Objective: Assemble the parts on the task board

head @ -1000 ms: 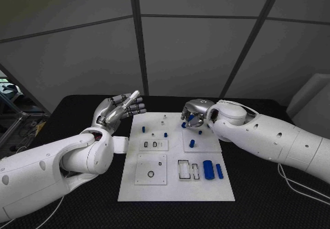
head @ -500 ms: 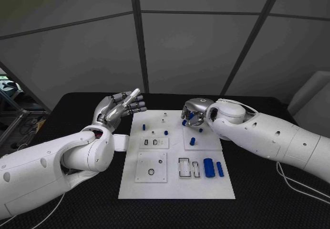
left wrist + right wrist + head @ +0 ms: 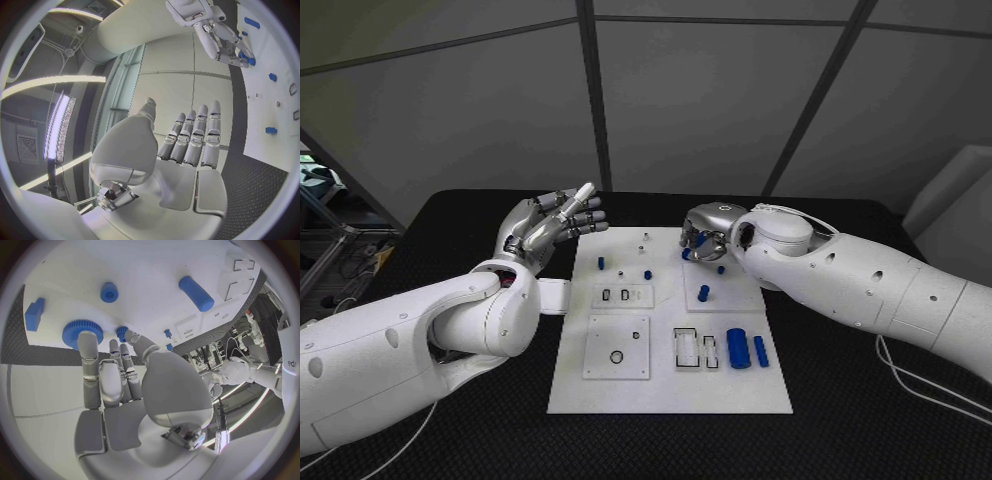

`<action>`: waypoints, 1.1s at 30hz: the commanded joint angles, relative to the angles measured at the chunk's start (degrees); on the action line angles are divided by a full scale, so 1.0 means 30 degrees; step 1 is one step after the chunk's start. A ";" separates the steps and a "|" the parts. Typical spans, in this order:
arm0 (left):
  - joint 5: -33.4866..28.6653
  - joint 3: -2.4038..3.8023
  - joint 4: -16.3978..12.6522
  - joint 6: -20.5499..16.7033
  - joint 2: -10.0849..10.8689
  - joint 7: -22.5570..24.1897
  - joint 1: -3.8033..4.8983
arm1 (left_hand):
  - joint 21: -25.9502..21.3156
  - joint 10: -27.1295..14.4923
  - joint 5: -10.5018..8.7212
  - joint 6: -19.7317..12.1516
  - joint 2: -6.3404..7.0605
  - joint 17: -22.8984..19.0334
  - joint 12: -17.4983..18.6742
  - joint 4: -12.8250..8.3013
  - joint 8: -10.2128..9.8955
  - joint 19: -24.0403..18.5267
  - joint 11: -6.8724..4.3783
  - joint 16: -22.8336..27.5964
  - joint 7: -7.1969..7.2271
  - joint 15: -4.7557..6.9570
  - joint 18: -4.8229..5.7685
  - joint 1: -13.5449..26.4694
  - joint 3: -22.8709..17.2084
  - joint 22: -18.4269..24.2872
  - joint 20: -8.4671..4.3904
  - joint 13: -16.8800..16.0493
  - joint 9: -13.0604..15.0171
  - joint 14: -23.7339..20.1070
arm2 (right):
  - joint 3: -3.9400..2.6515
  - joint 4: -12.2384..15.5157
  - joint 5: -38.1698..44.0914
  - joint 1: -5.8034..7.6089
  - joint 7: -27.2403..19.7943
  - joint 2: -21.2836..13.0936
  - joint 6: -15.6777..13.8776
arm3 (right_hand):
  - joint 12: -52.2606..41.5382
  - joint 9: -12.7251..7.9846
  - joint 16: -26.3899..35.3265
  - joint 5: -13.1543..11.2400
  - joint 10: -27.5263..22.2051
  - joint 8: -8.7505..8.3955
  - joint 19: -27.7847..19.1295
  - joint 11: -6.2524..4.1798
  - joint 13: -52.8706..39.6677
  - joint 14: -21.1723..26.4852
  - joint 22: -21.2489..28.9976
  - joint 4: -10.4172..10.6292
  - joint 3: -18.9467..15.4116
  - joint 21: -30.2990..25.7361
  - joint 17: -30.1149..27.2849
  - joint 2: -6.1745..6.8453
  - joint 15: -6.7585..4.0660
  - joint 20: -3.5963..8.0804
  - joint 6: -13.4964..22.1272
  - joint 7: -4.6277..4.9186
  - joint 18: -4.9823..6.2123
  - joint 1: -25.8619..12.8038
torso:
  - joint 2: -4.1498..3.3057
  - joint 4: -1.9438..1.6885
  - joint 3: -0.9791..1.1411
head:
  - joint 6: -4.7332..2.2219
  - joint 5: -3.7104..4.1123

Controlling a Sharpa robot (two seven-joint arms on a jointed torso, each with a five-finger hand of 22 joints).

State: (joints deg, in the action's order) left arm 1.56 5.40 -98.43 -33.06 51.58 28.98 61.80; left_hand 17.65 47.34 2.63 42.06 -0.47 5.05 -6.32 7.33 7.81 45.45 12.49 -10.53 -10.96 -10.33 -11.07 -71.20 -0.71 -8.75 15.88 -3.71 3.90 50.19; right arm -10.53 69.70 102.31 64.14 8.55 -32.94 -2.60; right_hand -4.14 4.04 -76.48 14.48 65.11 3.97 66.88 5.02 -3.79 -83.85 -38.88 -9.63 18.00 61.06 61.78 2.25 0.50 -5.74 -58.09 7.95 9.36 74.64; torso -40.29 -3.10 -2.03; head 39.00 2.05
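Task board point(image 3: 668, 385) at the table's point(image 3: 430, 250) middle. Two cylinders point(image 3: 747, 351) lie near the board's right edge; a peg point(image 3: 702, 293) behind them; a gear point(image 3: 82, 331) toward the far edge.

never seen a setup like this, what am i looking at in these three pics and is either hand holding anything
This is a two-armed robot at a black table, each white arm ending in a silver many-fingered hand. The square picture comes from a camera on its head, looking down. The two round ones come from fisheye cameras at the wrists, behind each hand.

In the middle lies the white task board with small blue parts on it, such as a blue cylinder near the robot.

The left hand is raised beside the board, fingers straight and apart, holding nothing. The right hand reaches down over the far end; its fingertips are at a blue gear, but a grip isn't clear.
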 commanded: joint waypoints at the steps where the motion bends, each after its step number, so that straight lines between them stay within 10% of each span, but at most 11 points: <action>1: 0.0097 0.0014 -0.0034 0.0280 -0.0031 0.0051 0.0025 | -0.0129 0.0038 0.0014 -0.0122 -0.0013 -0.0022 0.0060 0.0015 -0.0128 -0.0134 0.0041 0.0054 -0.1274 0.0012 0.0352 -0.0234 0.0084 0.0024 0.0013 0.0028 -0.0021 -0.0096 | -0.0003 -0.0109 0.0122 0.0041 -0.0213 0.0094 0.0240 | -0.0053 0.0037 -0.0116 -0.0081 0.0236 0.0121 -0.0008 -0.0021 -0.0014 -0.0709 -0.0080 0.0057 0.0233 0.0155 0.0052 -0.0148 -0.0091 0.0049 -0.0199 0.0028 -0.0111 -0.0017 | -0.0037 -0.0029 -0.0016 | 0.0045 -0.0008; 23: 0.0097 0.0014 -0.0013 0.0306 -0.0083 -0.0018 0.0025 | -0.0149 0.0037 0.0014 -0.0134 -0.0049 -0.0029 0.0086 0.0017 -0.0145 -0.0163 0.0049 0.0083 -0.1282 0.0004 0.0359 -0.0241 0.0089 0.0035 0.0015 0.0027 -0.0029 -0.0107 | 0.0002 -0.0583 0.0122 0.0041 -0.0197 0.0376 0.0220 | -0.0064 0.0102 -0.0324 -0.0249 0.0834 0.0294 -0.0095 -0.0071 -0.0013 -0.0672 -0.0327 0.0341 0.1210 0.0505 0.0195 -0.0068 -0.0148 0.0057 -0.0962 0.0134 -0.0123 0.0116 | -0.0125 -0.0036 -0.0068 | 0.0138 0.0007; 33: 0.0097 0.0014 0.0031 0.0324 -0.0091 -0.0049 0.0025 | -0.0156 0.0035 0.0014 -0.0143 -0.0071 -0.0031 0.0097 0.0012 -0.0153 -0.0172 0.0052 0.0093 -0.1281 0.0001 0.0361 -0.0253 0.0084 0.0039 0.0015 0.0027 -0.0033 -0.0108 | 0.0003 -0.0283 0.0122 0.0039 -0.0525 0.0315 -0.1249 | -0.0286 0.0310 -0.0519 -0.0398 0.1906 0.0695 0.0051 -0.0381 -0.0151 -0.0674 -0.0834 0.0392 0.1927 0.0973 0.0423 -0.0140 -0.0447 0.0176 -0.2028 -0.0084 -0.0176 0.0515 | -0.0136 -0.0001 -0.0069 | 0.0209 -0.0009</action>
State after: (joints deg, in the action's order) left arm 1.56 5.40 -98.34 -32.85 51.34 28.65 61.80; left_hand 17.43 47.34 2.63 42.07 -0.77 5.00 -6.32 7.33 7.60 45.45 12.49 -10.54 -10.96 -10.33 -11.06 -71.50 -0.72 -8.70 15.88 -3.71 3.85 50.19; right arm -10.51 68.53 102.36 64.17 7.91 -31.93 -3.24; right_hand -4.80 4.64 -77.86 13.36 70.49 5.80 67.00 3.92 -4.17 -84.14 -41.28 -8.36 23.37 63.62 62.97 2.25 -0.44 -5.61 -63.84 7.74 9.36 75.58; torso -40.65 -3.15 -2.24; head 39.61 2.02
